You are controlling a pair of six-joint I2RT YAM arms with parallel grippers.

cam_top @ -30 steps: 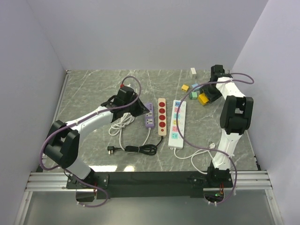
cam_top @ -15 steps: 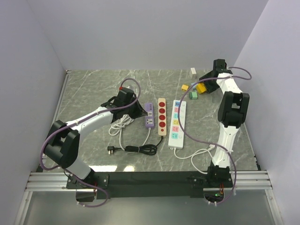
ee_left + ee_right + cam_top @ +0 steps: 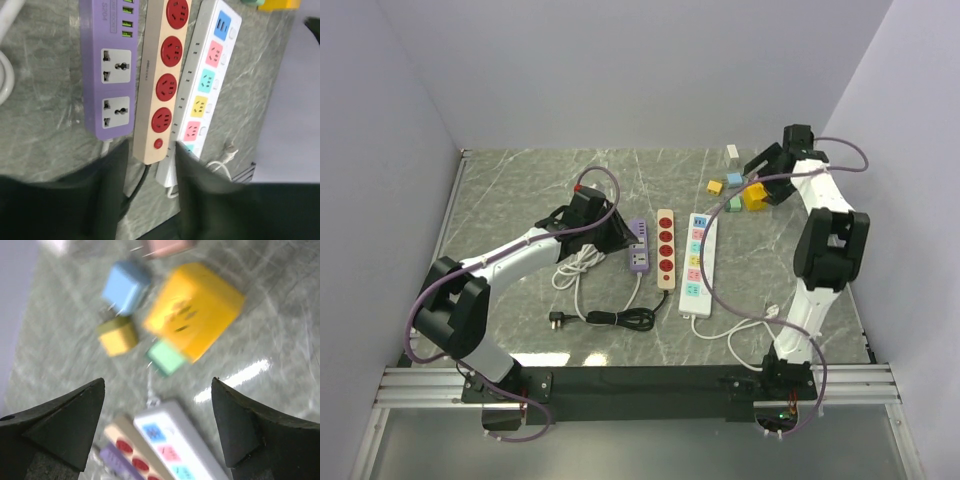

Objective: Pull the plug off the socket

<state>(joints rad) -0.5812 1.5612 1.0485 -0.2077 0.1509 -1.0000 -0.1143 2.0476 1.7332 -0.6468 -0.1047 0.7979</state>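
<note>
— Right fingers (image 3: 70, 415): we see them spread wide, gripping nothing?
— Yes. They hang over the yellow plug (image 3: 195, 310), which lies on the bench (image 3: 520, 180) just beyond the white strip's (image 3: 697, 262) far end.
— And our left fingers (image 3: 110, 185)?
— Parted too, empty, left of the white strip, above the purple strip (image 3: 107, 75).

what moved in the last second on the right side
The right gripper drew up and back from the yellow adapter, toward the far right corner. It is open now, and the adapter lies on the table, slightly farther back than before. The left gripper hardly moved, open near the purple power strip. That strip, the beige strip and the white strip stayed put.
</note>
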